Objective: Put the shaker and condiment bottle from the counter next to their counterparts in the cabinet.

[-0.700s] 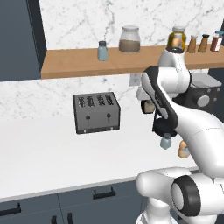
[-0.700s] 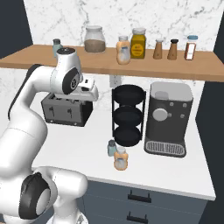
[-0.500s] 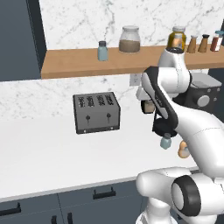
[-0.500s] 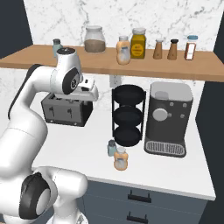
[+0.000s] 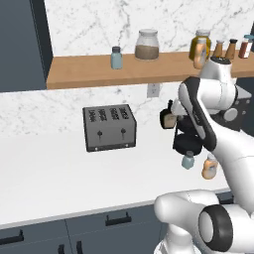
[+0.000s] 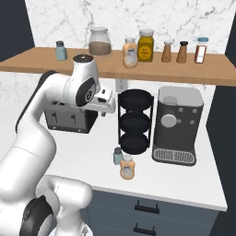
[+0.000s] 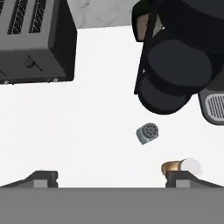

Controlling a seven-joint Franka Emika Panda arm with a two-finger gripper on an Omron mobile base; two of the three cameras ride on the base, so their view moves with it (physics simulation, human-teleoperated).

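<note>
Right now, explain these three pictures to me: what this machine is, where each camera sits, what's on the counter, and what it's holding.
It is a white robot arm on a wheeled base in a simulated kitchen. Two pictures come from cameras on the base, behind the arm to its left and right. The third looks down from the hand itself. On the white counter stand a toaster, a black tiered rack, a coffee machine, a small shaker and an orange bottle. Matching ones sit on the wooden shelf. The gripper is open, above the counter, holding nothing.
</note>
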